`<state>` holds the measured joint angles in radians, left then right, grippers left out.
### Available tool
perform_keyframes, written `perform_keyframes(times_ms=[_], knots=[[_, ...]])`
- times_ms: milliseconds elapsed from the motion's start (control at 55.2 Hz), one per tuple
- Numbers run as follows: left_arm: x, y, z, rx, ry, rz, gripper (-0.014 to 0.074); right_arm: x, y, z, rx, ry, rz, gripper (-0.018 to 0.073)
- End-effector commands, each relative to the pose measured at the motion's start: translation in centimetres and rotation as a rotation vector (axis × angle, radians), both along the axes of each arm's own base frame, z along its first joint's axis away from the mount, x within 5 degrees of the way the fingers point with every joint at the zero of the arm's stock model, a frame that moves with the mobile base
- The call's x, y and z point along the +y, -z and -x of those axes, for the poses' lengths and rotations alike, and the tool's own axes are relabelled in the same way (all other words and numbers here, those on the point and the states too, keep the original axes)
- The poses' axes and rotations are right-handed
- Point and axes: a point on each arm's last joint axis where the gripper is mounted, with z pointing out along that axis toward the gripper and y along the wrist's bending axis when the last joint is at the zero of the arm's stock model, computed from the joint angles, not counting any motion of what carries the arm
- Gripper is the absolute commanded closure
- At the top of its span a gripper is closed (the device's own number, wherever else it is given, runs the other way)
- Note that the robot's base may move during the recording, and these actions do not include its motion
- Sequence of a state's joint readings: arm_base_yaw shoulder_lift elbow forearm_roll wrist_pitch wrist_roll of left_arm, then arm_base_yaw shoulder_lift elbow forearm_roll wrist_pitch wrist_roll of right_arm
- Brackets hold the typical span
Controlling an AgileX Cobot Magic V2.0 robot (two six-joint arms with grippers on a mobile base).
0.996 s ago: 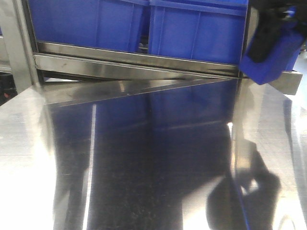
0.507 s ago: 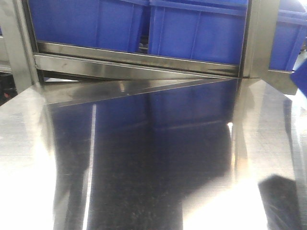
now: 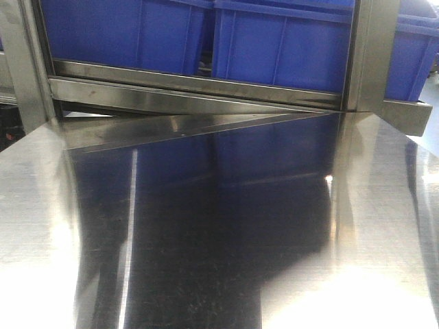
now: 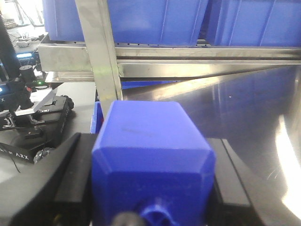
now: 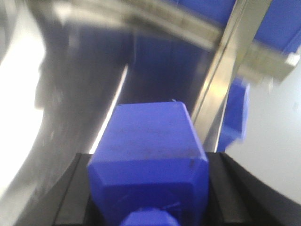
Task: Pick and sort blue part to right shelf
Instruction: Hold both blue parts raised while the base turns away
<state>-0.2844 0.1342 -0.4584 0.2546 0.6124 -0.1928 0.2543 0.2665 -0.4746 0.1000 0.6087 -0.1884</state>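
Note:
In the left wrist view a solid blue block (image 4: pixel 150 141) fills the gap between the black sides of my left gripper (image 4: pixel 153 155). The right wrist view shows the same kind of blue block (image 5: pixel 148 146) between the black sides of my right gripper (image 5: pixel 149 160), blurred. I cannot tell whether either block is a held blue part or belongs to the gripper. No fingertips show. Neither gripper appears in the front view. The right shelf's blue bin (image 3: pixel 409 62) sits behind the steel post (image 3: pixel 370 55).
A shiny steel table (image 3: pixel 206 226) spreads in front of a steel shelf rail (image 3: pixel 192 89) carrying blue bins (image 3: pixel 123 31) (image 3: pixel 281 44). In the left wrist view a steel post (image 4: pixel 101 61) rises ahead, with black equipment (image 4: pixel 33 117) beyond the table's left edge.
The right gripper, seen at the top right by the shelf post a second ago, has moved off to the right and out of the front view. Its shadow on the table is gone.

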Motion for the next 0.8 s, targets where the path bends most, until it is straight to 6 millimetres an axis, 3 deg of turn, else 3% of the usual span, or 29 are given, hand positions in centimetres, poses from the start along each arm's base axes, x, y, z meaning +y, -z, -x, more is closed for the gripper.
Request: perform_keyframes(times_ms=[0,308,779], knots=[[-0.1,-1.4,0.0,-0.091,0.020,0.017,0.0260,-0.5,-2.3,1.8,-0.200,0.012,-0.063,0.0345],[-0.1,-1.4,0.0,-0.091,0.020,0.017,0.0260,-1.6,-3.5,5.8,-0.478,0.019,-0.140,0.0345],[-0.1,-1.4,0.0,-0.091,0.020,0.017,0.0260,-1.6,-3.4,5.7,-0.468,0.018,-0.137,0.0345]])
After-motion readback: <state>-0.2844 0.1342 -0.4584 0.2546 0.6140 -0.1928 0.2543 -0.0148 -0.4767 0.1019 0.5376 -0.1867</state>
